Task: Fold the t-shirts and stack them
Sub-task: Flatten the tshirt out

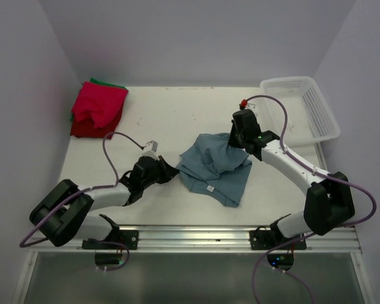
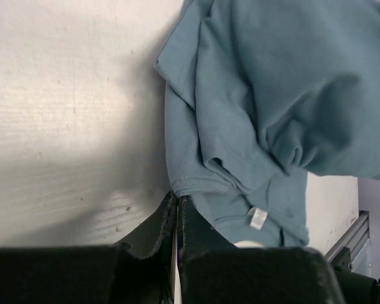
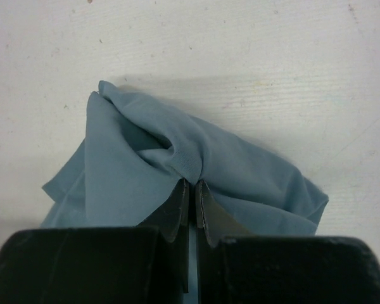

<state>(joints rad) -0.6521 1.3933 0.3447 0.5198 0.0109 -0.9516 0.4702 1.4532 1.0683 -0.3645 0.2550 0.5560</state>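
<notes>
Left pincer (image 2: 177, 201): pressed together at the 9 o'clock edge of the blue-grey t-shirt (image 1: 215, 170); a thin bite of hem appears caught between the tips.
Right pincer (image 3: 191, 185): pinching a gathered fold at the shirt's 1 o'clock corner, with cloth bunched at the tips.
Blue-grey t-shirt: mid-surface, crumpled, layers overlapping, not spread flat; white label (image 2: 258, 218) showing near its 6 o'clock edge.
Red t-shirts (image 1: 96, 109): piled at 10 o'clock of the surface (image 1: 177, 114); the top one lies loosely rumpled.
Green t-shirt (image 1: 107, 82): a sliver showing at the far side of that pile.
Basket (image 1: 301, 104): white mesh, at 2 o'clock.
Done: red and green shirts stacked, by the look of it.
Left: blue-grey shirt to be spread, folded and carried to the pile; judged an early stage for this piece.
</notes>
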